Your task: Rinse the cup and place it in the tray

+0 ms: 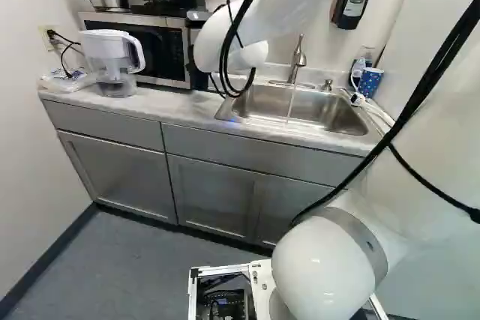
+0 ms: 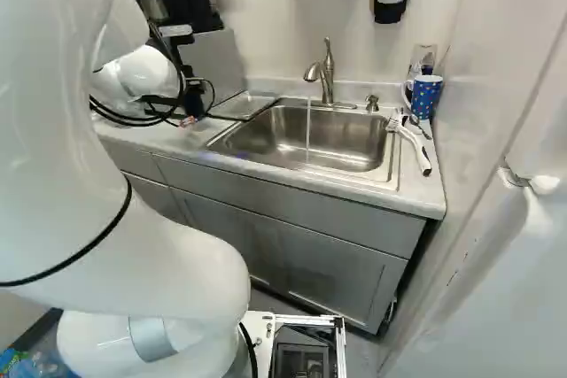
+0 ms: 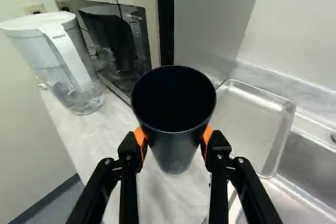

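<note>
A black cup is gripped from both sides by the gripper, its open mouth turned toward the wrist camera. It is held over the counter, in front of the microwave and left of the metal tray; whether its base touches the counter cannot be told. Farther right, water is being run from the faucet into the sink. Whether the cup has been rinsed cannot be judged, so either the stream or the tray could be next.

If the cup is taken right too low, the tray's raised rim could be caught by its base, and the tray pushed toward the sink or the cup twisted in the grip. A smooth, possibly wet wall could let it slip, while too hard a squeeze could deform it. Any water inside, which cannot be seen, could be spilled by a tilt. If it is released too near the rim, it could be tipped over. Too far a swing left could bring the arm against the water pitcher.
</note>
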You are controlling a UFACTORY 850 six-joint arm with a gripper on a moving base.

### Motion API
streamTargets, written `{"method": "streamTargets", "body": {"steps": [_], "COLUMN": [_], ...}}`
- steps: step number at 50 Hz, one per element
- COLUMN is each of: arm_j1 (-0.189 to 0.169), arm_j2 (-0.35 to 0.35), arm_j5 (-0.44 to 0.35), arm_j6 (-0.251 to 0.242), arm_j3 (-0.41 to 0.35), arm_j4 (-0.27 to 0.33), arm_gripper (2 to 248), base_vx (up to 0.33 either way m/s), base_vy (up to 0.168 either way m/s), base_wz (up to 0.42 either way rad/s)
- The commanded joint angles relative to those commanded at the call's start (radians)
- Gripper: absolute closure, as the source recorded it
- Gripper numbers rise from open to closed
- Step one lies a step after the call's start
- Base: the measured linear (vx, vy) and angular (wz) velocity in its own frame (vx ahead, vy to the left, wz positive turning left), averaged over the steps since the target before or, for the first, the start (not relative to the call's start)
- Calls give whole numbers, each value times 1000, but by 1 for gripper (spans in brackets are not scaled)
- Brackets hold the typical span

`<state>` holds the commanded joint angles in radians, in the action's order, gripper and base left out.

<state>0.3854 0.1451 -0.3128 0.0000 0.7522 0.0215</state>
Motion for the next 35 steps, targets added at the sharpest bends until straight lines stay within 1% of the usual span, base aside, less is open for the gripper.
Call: {"method": "streamTargets", "body": {"steps": [17,35], "arm_j1": [-34,-83], "arm_j2": [11,4], "arm_j5": [0,0], "arm_j6": [0,0], "arm_j3": [27,41], "arm_j4": [0,0], "arm_gripper": [129,129], "base_vx": [0,0], "base_vy": [0,0], "base_wz": [0,0]}}
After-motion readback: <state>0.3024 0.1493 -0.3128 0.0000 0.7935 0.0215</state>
